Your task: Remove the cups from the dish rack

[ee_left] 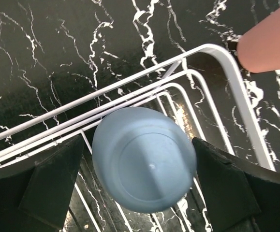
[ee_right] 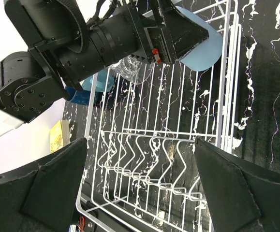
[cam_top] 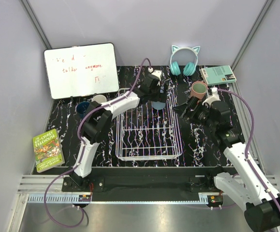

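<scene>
Cups lie both in and out of the rack. We see a light-blue plastic tumbler [ee_left: 144,166] standing upside down inside the large white wire dish rack [cam_top: 148,145], in the rack's 1 o'clock corner as the top camera shows it. The left fingers [ee_left: 52,188] are spread wide and straddle this tumbler, one on each side. The finger at its 3 o'clock seems to meet the tumbler's edge, while a thin gap shows at 9 o'clock, so we read them as not pinching it. Under the left arm, the right wrist camera shows what looks like a clear glass [ee_right: 132,72] in the rack too, though the wires and the arm make it hard to tell.

The rack sits in the middle of the black, white-veined marble bench [cam_top: 62,125]. Outside it, a salmon-pink cup [cam_top: 198,89] stands upright on the bench at the rack's 2 o'clock, near the corner but apart from the wire. At the rack's 10 o'clock a dark navy mug [cam_top: 83,107] and a pale cup [cam_top: 99,99] stand just beside each other.

The right fingers [ee_right: 52,193] are likewise spread wide. They hover over the bench just beside the rack, between its 2 and 3 o'clock, pointed toward the wires.

Farther back we note a white dry-erase board [cam_top: 81,71] at 11 o'clock, teal cat-ear headphones [cam_top: 184,60] at 1 o'clock and a teal book [cam_top: 218,75] near them. A green paperback [cam_top: 47,150] lies at 8 o'clock.
</scene>
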Robot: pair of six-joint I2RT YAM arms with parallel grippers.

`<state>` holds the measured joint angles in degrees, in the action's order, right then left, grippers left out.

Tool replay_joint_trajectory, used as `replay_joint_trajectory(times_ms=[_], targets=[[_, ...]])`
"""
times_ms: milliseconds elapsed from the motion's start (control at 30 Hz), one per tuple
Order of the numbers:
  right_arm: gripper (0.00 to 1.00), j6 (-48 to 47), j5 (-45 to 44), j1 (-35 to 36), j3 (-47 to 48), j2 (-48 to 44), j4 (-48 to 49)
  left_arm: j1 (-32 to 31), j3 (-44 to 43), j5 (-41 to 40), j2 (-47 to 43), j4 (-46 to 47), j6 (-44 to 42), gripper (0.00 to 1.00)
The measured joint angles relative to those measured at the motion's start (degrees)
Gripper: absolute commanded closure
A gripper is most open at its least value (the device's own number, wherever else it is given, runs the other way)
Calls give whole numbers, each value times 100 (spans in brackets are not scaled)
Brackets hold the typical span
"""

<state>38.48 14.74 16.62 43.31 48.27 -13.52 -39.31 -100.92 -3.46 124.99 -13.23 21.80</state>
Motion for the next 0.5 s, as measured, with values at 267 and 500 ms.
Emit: replay_joint_trajectory(times_ms=[267,500], targets=[[0,33,0,0,-122,0,87,-20,4,-129,44,7,-61,94],[0,83,0,0,-181,-79,170,-17,216,-173,-74,170,15,100]])
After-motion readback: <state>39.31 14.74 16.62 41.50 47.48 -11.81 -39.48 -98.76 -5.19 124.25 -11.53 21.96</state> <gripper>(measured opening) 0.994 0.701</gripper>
